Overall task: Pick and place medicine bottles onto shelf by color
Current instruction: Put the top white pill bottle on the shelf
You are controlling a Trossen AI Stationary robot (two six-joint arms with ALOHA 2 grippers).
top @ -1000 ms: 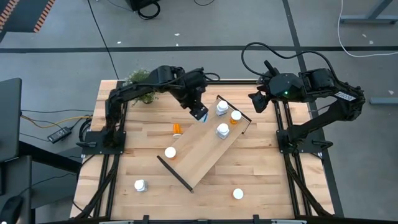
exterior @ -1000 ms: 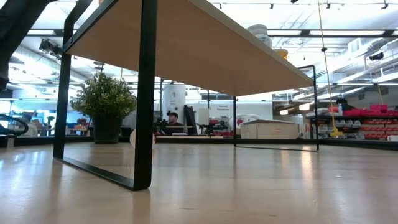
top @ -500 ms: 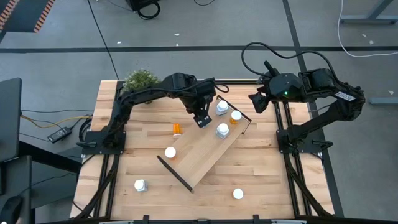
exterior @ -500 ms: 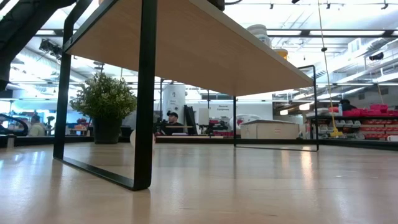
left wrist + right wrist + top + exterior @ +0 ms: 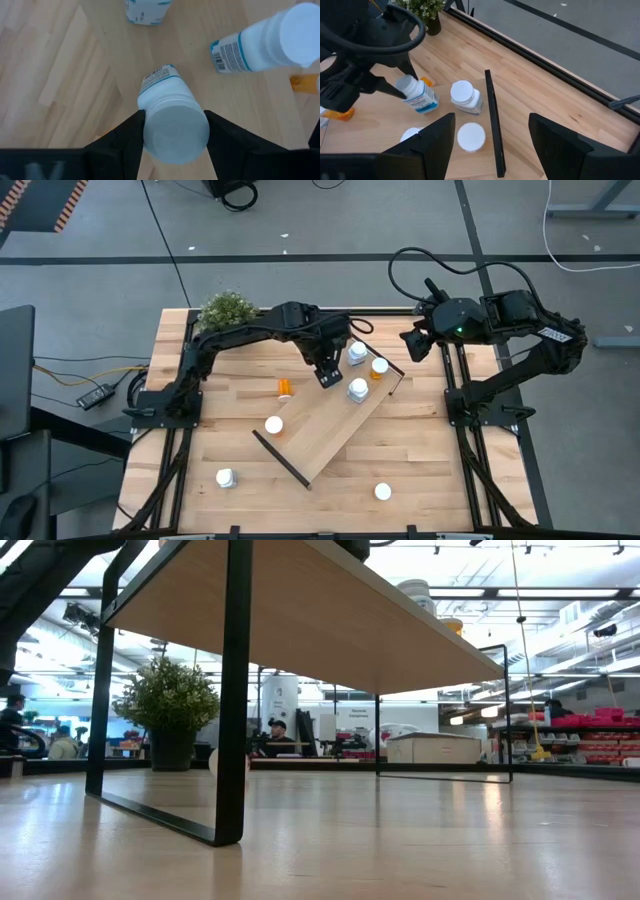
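My left gripper (image 5: 326, 372) is shut on a white medicine bottle (image 5: 172, 125) over the far end of the light-wood shelf (image 5: 330, 420), which lies slantwise on the table. Three bottles stand on that end: white (image 5: 357, 353), orange with a white cap (image 5: 379, 367), and white (image 5: 357, 390). An orange bottle with a white cap (image 5: 273, 425) stands at the shelf's left edge. Another orange one (image 5: 284, 387) lies on the table. My right gripper (image 5: 492, 155) is open and empty at the table's far right (image 5: 412, 345). My left gripper pinches the white bottle's upper body, just below the cap (image 5: 146, 127), between its two fingers. The fingers slant down from above and from the table's left. The bottle is tilted, cap toward the wrist and base (image 5: 427, 104) lower, close over the shelf board; I cannot tell whether it touches.
Two white bottles stand on the near part of the table, one at the left (image 5: 225, 477) and one at the right (image 5: 383, 492). A green potted plant (image 5: 225, 310) stands at the far left. The shelf's black rail (image 5: 492, 125) stands beside the bottles. People show in the room beyond.
My left gripper has gone a little toward the table's right and near edges with the white bottle, farther over the shelf's far end. The arm has stretched out and uncovered the potted plant.
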